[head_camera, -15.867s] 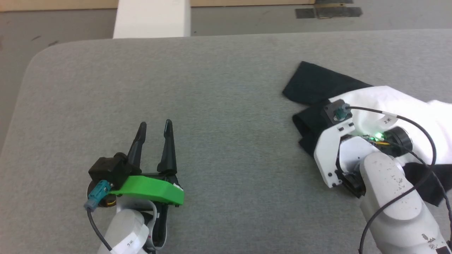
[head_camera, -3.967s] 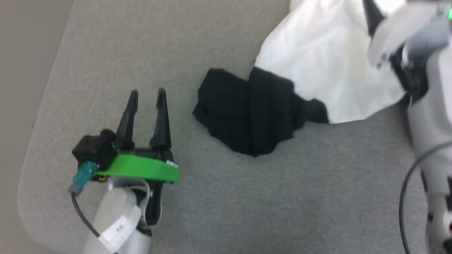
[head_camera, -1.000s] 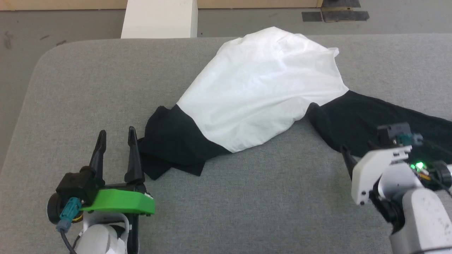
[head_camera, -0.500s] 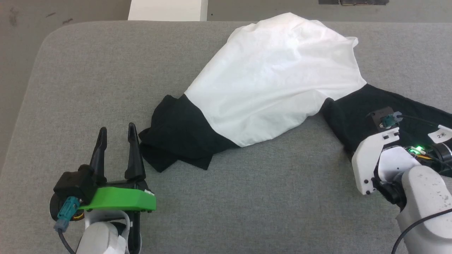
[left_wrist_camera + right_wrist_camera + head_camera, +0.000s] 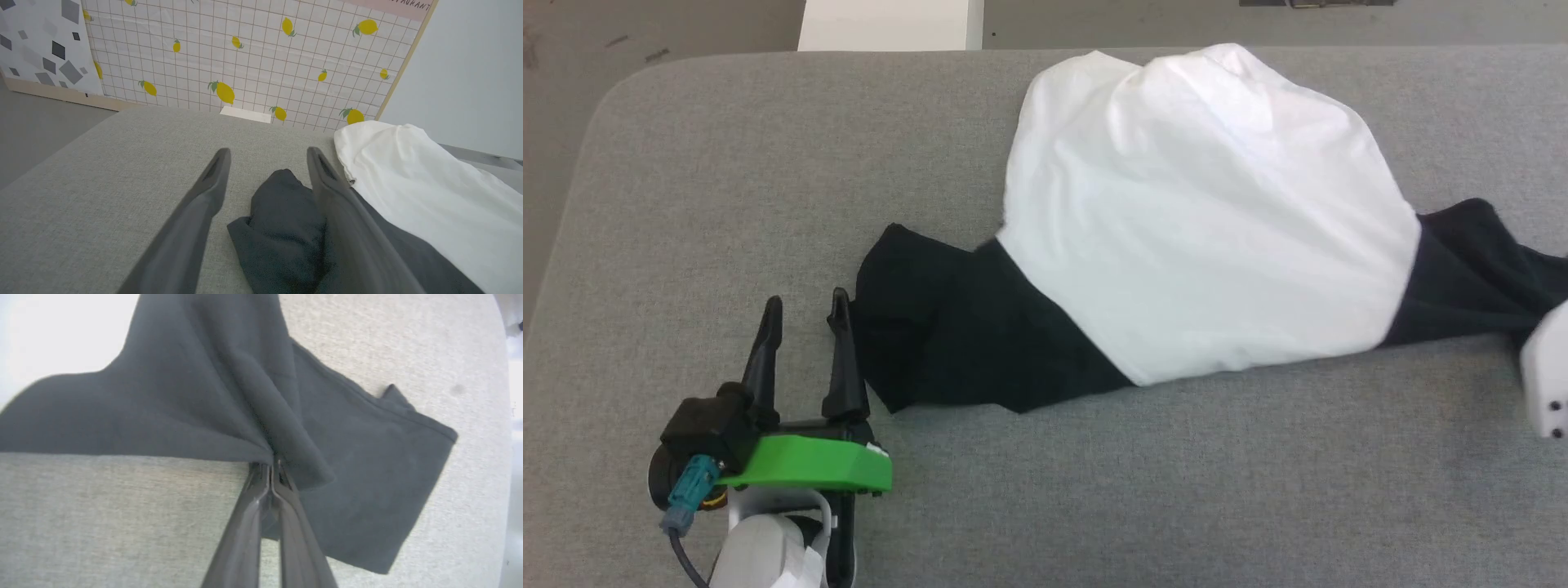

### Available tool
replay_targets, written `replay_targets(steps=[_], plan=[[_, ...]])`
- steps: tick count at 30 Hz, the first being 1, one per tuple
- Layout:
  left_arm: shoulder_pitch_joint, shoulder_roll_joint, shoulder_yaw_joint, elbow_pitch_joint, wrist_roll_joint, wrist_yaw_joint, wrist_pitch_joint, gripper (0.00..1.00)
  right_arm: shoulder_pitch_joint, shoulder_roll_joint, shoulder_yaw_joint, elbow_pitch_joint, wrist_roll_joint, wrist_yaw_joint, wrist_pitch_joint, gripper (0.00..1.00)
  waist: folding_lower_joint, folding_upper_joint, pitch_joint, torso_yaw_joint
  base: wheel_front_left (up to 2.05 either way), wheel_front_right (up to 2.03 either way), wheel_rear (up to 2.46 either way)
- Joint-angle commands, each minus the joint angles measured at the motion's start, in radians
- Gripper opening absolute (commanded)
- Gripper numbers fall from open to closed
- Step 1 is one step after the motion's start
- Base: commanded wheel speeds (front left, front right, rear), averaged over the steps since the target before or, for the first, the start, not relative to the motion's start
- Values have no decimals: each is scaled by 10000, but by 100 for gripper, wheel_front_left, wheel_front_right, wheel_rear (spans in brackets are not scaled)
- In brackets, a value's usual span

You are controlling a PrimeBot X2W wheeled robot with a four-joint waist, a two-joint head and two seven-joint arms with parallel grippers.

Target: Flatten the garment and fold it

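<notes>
The garment point(image 5: 1209, 237) lies across the grey table, its white body puffed up in the middle. One black sleeve point(image 5: 956, 343) is bunched at the left, the other black sleeve point(image 5: 1478, 278) stretches off to the right. My left gripper point(image 5: 805, 304) stands open just left of the bunched sleeve point(image 5: 282, 220), its right finger above the table beside the cloth's edge. In the right wrist view my right gripper point(image 5: 270, 462) is shut on a pinched fold of the right black sleeve point(image 5: 229, 396), lifting it into a ridge. A white part of that arm point(image 5: 1547, 376) shows at the head view's right edge.
The grey padded table point(image 5: 1094, 490) has a rounded corner at the far left and bare cloth in front of the garment. A white block point(image 5: 890, 24) stands behind the table's far edge. A lemon-print wall panel point(image 5: 245, 61) rises beyond the table.
My right gripper has pulled the right sleeve further right, nearly leaving the head view. The white body has spread wider and shifted right. The left gripper has hardly moved.
</notes>
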Motion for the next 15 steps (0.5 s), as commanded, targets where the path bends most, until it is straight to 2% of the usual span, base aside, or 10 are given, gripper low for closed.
replay_targets(steps=[1,2,3,4,9,15], plan=[[-161,-45,-7,54,94,-76,-45,100,-38,-17,-176,99,0,-17,-165,0,0,0,-8,5,0,0,0],[-174,-51,-28,86,96,-101,-45,100,-39,25,-297,179,12,-17,-224,0,0,0,-30,29,0,0,0],[-185,-58,-47,122,96,-125,-45,100,-2,110,-384,242,34,-17,-256,44,0,0,-62,50,0,0,0],[-185,-63,-67,151,95,-140,-45,100,48,192,-430,248,51,-17,-286,100,0,0,-105,70,0,0,0],[-77,-83,-155,330,66,-214,-45,100,488,662,-880,-294,425,-17,-704,100,0,0,-380,158,0,0,0],[218,-94,-354,564,62,-337,-45,100,1629,1821,-2039,-1895,646,-17,-1633,100,0,0,-865,80,0,0,0]])
